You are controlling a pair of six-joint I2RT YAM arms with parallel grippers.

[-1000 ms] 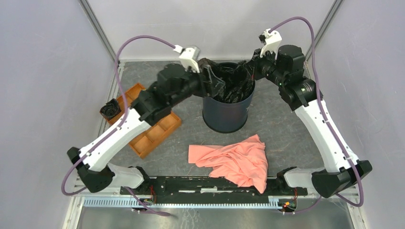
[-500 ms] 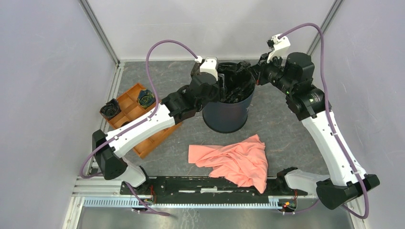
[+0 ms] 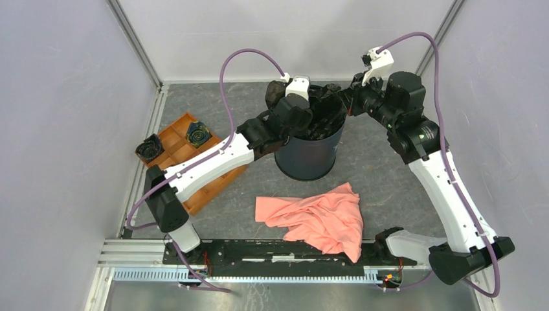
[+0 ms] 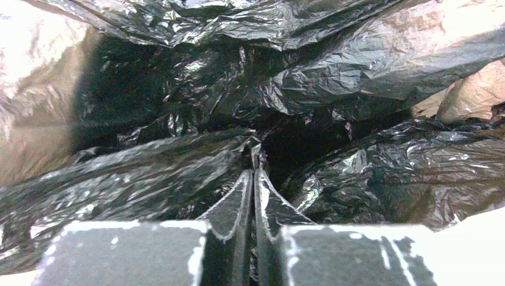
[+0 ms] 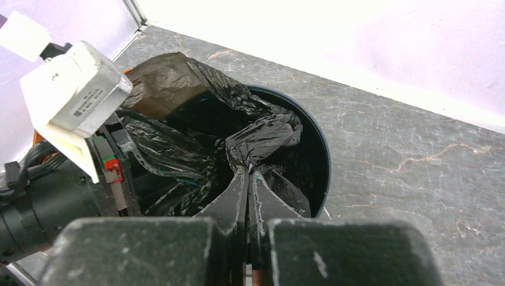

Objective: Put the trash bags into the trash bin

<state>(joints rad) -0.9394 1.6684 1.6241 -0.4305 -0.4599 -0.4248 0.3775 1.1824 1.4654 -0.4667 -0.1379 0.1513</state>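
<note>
The navy trash bin (image 3: 304, 159) stands at the middle back of the table, its mouth stuffed with a wrinkled black trash bag (image 3: 324, 120). From the left, my left gripper (image 3: 309, 111) reaches into the mouth. In the left wrist view it (image 4: 254, 173) is shut with a fold of the trash bag (image 4: 333, 89) pinched at its tips. My right gripper (image 3: 343, 103) sits at the bin's right rim. The right wrist view shows it (image 5: 248, 173) shut on a bunched tuft of the bag (image 5: 262, 137) above the bin's rim (image 5: 324, 155).
A salmon-pink cloth (image 3: 317, 220) lies crumpled in front of the bin. An orange compartmented tray (image 3: 194, 178) sits at the left, with two dark rolled bundles (image 3: 197, 134) (image 3: 149, 148) at its far end. The left arm's white wrist camera (image 5: 71, 95) crowds the bin's left side.
My left arm has swung right, further over the bin's mouth, and its jaws have closed on the bag. The right arm shifted slightly, shut throughout.
</note>
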